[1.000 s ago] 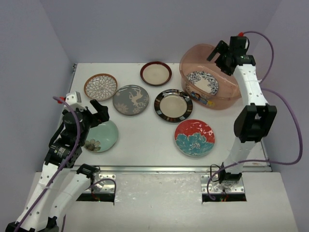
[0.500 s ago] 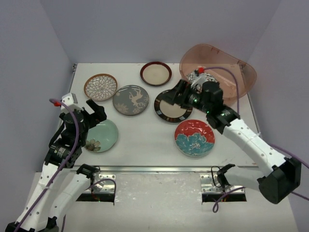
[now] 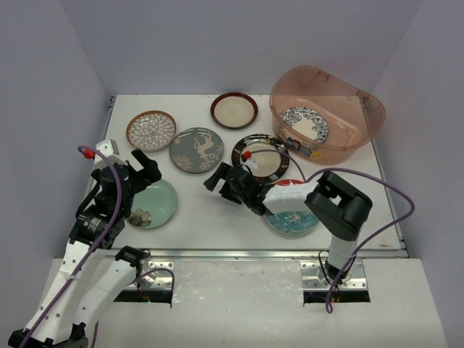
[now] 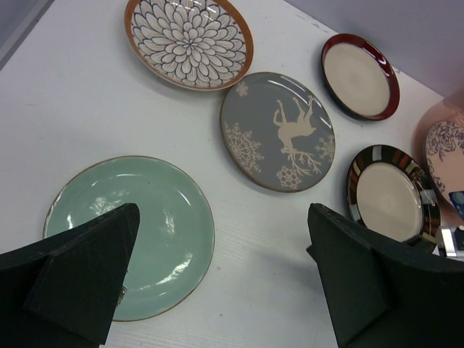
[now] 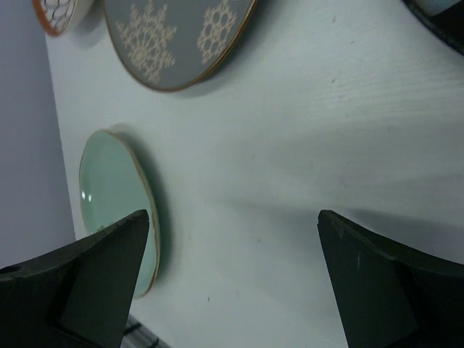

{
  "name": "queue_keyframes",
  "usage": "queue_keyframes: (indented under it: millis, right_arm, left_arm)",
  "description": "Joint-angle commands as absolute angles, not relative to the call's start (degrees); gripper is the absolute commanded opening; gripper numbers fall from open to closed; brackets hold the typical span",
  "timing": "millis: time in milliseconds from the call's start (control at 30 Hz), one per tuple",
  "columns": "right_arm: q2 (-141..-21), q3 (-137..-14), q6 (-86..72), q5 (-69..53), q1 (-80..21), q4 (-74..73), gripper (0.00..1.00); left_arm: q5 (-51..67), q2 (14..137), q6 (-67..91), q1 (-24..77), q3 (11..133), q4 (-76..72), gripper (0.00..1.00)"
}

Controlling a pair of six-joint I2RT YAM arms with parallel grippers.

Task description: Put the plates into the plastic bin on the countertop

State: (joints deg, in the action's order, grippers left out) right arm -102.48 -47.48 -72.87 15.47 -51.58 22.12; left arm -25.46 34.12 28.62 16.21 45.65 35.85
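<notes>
Blue-white plate (image 3: pixel 304 124) inside plastic bin (image 3: pixel 370 110), 6 plates (image 3: pixel 196 149) on counter (image 3: pixel 210 217), left end effector (image 3: pixel 147 168) open above mint plate (image 3: pixel 156 204), right end effector (image 3: pixel 217 187) open

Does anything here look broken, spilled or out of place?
Nothing stands out. One blue-white floral plate lies inside the plastic bin, which stands upright. The other six plates lie flat on the countertop, with no cracks or spills visible.
</notes>
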Motion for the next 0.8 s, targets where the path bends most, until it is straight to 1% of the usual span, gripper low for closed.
queue_keyframes:
  millis: [0, 100, 167, 300, 367, 467, 567, 667, 700, 733, 767]
  right_arm:
    - [-109.84, -54.13, -79.31, 26.96, -51.3, 28.72, 0.99]
    - [-115.48, -60.05, -79.92, 26.11, -50.23, 24.92, 0.99]
    - [-118.39, -64.2, -81.42, 26.1, -49.34, 22.32, 0.96]
    - [-123.66, -67.93, -86.14, 24.52, -47.06, 18.24, 0.82]
    - [-125.6, -70.22, -89.63, 25.49, -46.76, 15.1, 0.81]
    - [-127.15, -72.37, -91.68, 27.25, -46.67, 9.95, 0.75]
    - [-128.62, -74.34, -93.24, 28.55, -46.28, 7.01, 0.56]
    - [-129.02, -74.79, -95.53, 29.35, -45.88, 3.88, 0.34]
    - [-129.1, -74.63, -96.35, 29.44, -45.88, 3.54, 0.3]
    - [-129.19, -74.38, -96.66, 29.12, -45.72, 3.43, 0.21]
    - [-129.2, -74.27, -96.84, 29.01, -45.62, 3.43, 0.16]
  left_arm:
    - [-22.29, 33.84, 26.83, 16.7, 46.49, 33.25, 1.0]
    - [-21.41, 32.76, 26.34, 16.72, 46.41, 32.66, 1.0]
    - [-21.02, 31.76, 26.11, 16.78, 46.32, 32.44, 1.0]
    - [-20.55, 30.68, 25.74, 16.7, 46.13, 31.97, 1.0]
    - [-20.3, 30.76, 25.66, 16.7, 46.06, 31.82, 1.0]
    - [-20.13, 31.17, 25.58, 16.7, 46.12, 31.82, 1.0]
    - [-20.13, 31.12, 25.58, 16.66, 46.23, 31.95, 1.0]
    - [-19.86, 30.67, 25.58, 16.7, 46.14, 31.9, 1.0]
    - [-19.78, 30.51, 25.58, 16.7, 46.22, 31.9, 1.0]
    - [-19.78, 30.17, 25.58, 16.7, 46.23, 31.82, 1.0]
    - [-19.78, 30.07, 25.58, 16.7, 46.15, 31.82, 1.0]
